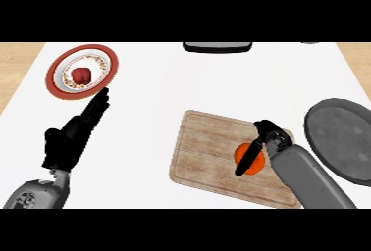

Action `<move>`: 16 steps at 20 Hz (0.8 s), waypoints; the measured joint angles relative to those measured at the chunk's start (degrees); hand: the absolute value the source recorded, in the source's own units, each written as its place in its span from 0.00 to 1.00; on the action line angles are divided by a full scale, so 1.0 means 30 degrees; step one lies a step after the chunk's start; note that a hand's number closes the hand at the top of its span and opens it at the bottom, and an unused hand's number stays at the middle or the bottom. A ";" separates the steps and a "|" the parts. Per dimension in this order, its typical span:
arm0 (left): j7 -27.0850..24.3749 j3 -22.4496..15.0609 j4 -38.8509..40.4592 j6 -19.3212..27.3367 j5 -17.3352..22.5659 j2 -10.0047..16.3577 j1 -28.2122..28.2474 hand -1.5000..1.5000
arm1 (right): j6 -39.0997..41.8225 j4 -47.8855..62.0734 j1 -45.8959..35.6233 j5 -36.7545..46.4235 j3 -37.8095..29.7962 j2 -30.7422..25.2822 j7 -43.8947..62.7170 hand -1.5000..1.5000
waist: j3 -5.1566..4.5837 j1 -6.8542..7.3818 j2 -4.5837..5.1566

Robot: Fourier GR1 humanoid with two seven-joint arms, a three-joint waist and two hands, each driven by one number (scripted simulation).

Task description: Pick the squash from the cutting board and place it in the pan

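Observation:
An orange squash (250, 156) lies on the wooden cutting board (206, 152) right of centre. My right hand (270, 135) comes over it from the right. Its fingers (249, 153) curl down across the squash's middle and hide part of it. The squash still rests on the board. The dark grey pan (340, 139) sits just right of the board, partly cut off by the view's right edge. At the left my left hand (69, 139) is held open, fingers pointing up and away, holding nothing.
A red-rimmed plate (107, 55) with a red item (81, 74) on it stands at the back left, just beyond my left fingertips. A dark object (217, 46) sits at the counter's far edge. Wooden surface borders the white counter (181, 83) on both sides.

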 measured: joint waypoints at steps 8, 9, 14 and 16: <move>0.0342 0.0404 -0.0148 -0.0549 0.0050 -0.0009 -0.0108 0.50 | 0.0493 0.0404 -0.0076 0.0432 0.0141 0.0246 -0.0696 1.00 | -0.0217 -0.0091 -0.0118; 0.0337 0.0492 0.0099 -0.0614 0.0038 -0.0028 -0.0268 0.50 | 0.0539 0.0272 0.0002 0.0404 0.0078 0.0155 -0.0888 1.00 | -0.0205 -0.0112 -0.0122; 0.0075 0.0624 0.0634 -0.0676 -0.0225 -0.0345 -0.0443 0.50 | 0.0451 0.0251 0.0041 0.1021 0.0082 0.0314 -0.0960 1.00 | -0.0230 -0.0155 -0.0131; -0.0159 0.0590 0.0714 -0.0688 -0.0427 -0.0505 -0.0237 0.50 | 0.0452 -0.0641 0.0434 0.1528 0.0270 0.0081 -0.1124 1.00 | -0.0192 -0.0182 -0.0119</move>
